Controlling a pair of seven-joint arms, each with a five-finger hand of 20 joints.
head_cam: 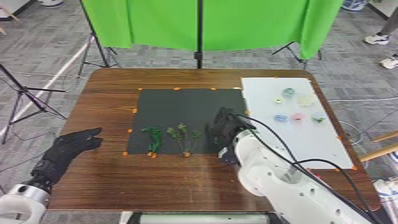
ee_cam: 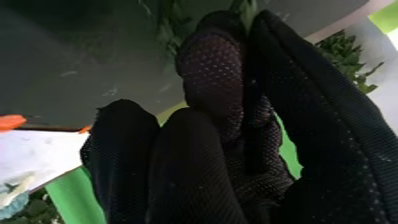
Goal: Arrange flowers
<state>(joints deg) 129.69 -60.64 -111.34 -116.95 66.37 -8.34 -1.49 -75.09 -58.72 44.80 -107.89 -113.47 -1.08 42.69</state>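
Across the brown desk [head_cam: 178,180], a flower arrangement is apparently taking shape at an early stage, with 2 green stems [head_cam: 154,139] lying side by side toward the near edge of a dark mat [head_cam: 173,110]. Along the desk's right edge, 6 small blooms [head_cam: 297,117] are sitting loose on a white sheet [head_cam: 322,145], and joining flowers to greenery is seemingly remaining to be done. Over the mat's right side, the robot's right hand [head_cam: 222,129] is keeping a narrow grip, apparently pinching leafy greenery [ee_cam: 345,51] that is showing beside a finger. At the desk's left edge, the left hand [head_cam: 73,142] is hovering partly open and relaxed, holding nothing.
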